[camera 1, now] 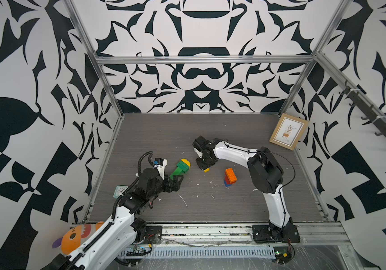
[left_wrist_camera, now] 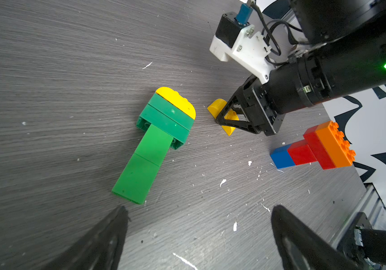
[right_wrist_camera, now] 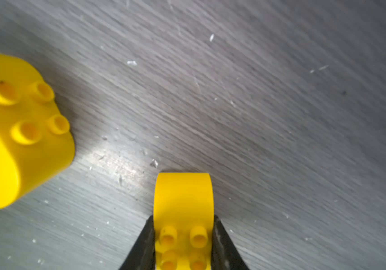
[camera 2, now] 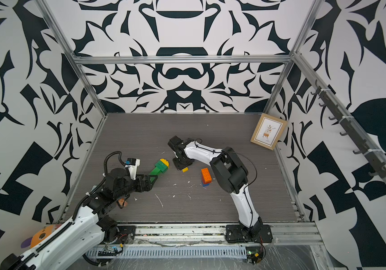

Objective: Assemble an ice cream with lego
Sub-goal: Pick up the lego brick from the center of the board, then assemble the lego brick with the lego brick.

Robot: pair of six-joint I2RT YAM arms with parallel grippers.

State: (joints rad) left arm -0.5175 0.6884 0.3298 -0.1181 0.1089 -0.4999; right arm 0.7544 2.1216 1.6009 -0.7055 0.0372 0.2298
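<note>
Gripping a small yellow rounded brick [right_wrist_camera: 183,194] by its two flat sides, the right gripper [right_wrist_camera: 183,219] has its jaws clamped on the piece, low over the grey table [camera 1: 164,131]. Just beside it the green-and-yellow assembly [left_wrist_camera: 157,140] lies on its side: a light green stem, two darker green bricks, and a yellow rounded cap towards the held brick. On the right gripper's other side, apart from it, a blue, red and orange stack [camera 1: 230,177] stands upright. The left gripper [left_wrist_camera: 200,208], jaws wide apart and holding nothing, sits near the stem's foot. A framed picture [camera 1: 288,131] leans in the far right corner; a small clock [camera 1: 120,190] lies by the left arm.
</note>
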